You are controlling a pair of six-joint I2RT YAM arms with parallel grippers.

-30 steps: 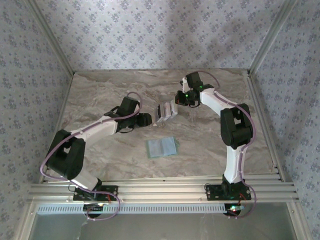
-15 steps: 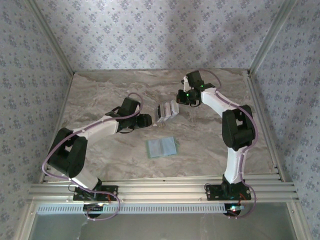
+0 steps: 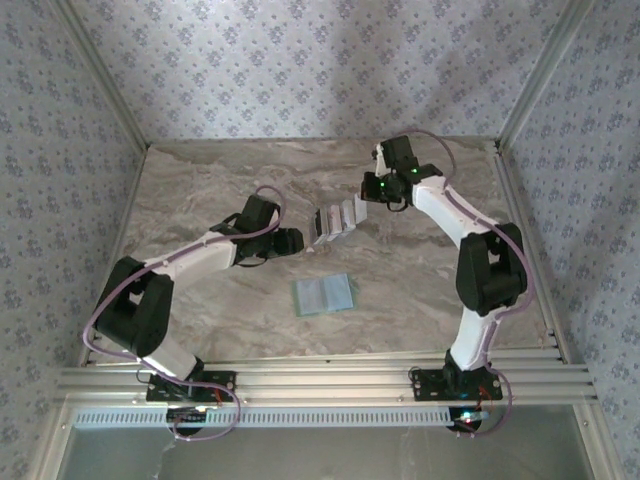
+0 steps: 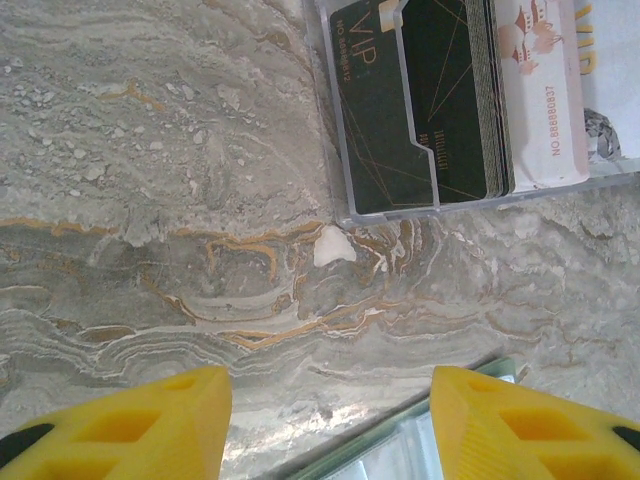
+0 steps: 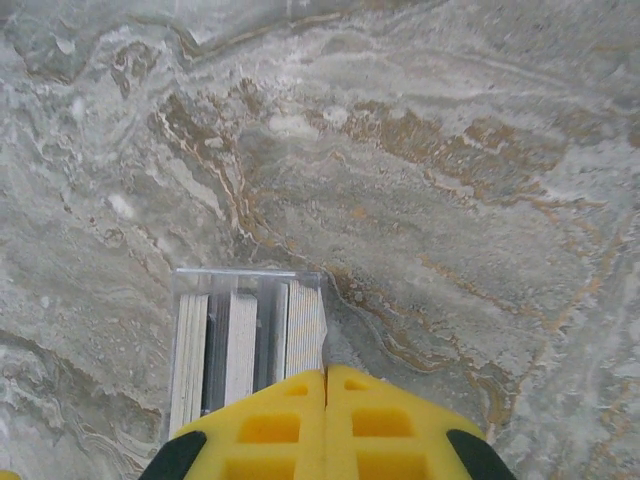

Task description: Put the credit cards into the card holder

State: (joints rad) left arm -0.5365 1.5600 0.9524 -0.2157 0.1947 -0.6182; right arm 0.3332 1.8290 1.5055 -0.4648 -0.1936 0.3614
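place: robot test booth | evidence: floral-papered walls (image 3: 300,60), marble-look tabletop (image 3: 200,190), aluminium frame rails (image 3: 320,380)

credit cards (image 3: 335,222) behind card holder (image 3: 324,295), apparently standing in tray (image 5: 250,274)

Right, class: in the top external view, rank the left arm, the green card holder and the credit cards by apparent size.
Largest: left arm.
Then: card holder, lying flat.
Smallest: credit cards, standing on edge. They look only slightly smaller than the holder, so that call is close.
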